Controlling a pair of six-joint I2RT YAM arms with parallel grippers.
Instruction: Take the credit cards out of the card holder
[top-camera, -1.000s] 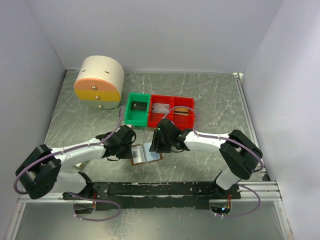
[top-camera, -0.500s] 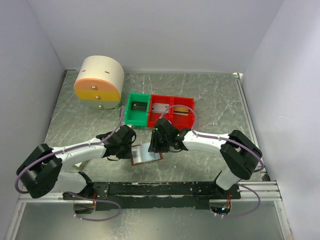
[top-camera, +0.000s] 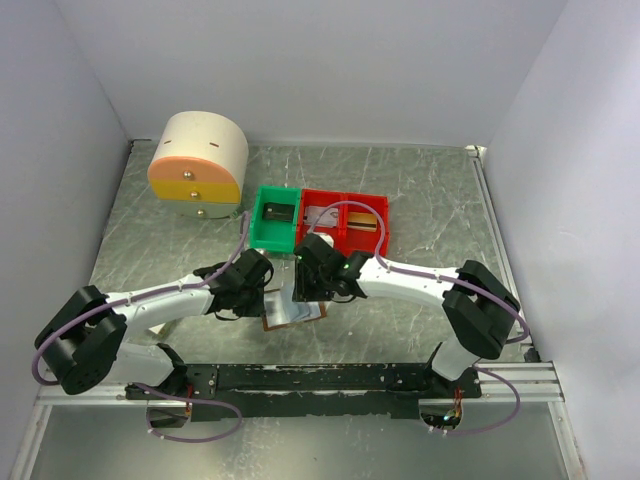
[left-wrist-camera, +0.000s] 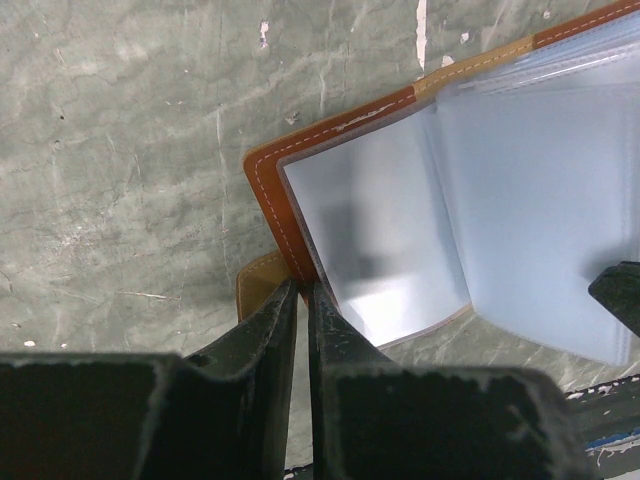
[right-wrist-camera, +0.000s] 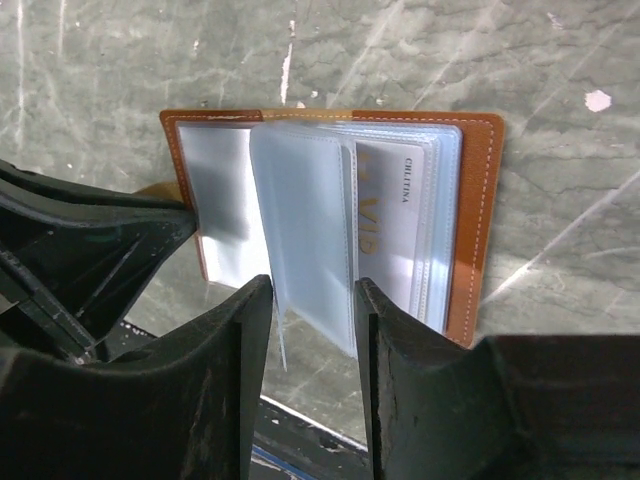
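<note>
The brown card holder (top-camera: 291, 312) lies open on the table between both arms, its clear pale-blue sleeves (left-wrist-camera: 375, 230) fanned out. My left gripper (left-wrist-camera: 303, 290) (top-camera: 264, 294) is shut on the brown cover edge at the left side, beside a small tab (left-wrist-camera: 255, 280). My right gripper (right-wrist-camera: 310, 300) (top-camera: 303, 289) hovers over the near edge with its jaws open. A raised sleeve leaf (right-wrist-camera: 305, 230) stands between them. A pale credit card (right-wrist-camera: 388, 215) with gold lettering shows inside a sleeve on the right half.
A green bin (top-camera: 275, 218) and two joined red bins (top-camera: 346, 222), with small items inside, stand just behind the holder. A round cream drawer unit (top-camera: 198, 165) sits at the back left. The arms' base rail (top-camera: 330, 378) runs along the near edge.
My right gripper has shifted left over the holder and its jaws have narrowed a little. A sleeve leaf now stands up between them. The left gripper stays clamped on the cover edge.
</note>
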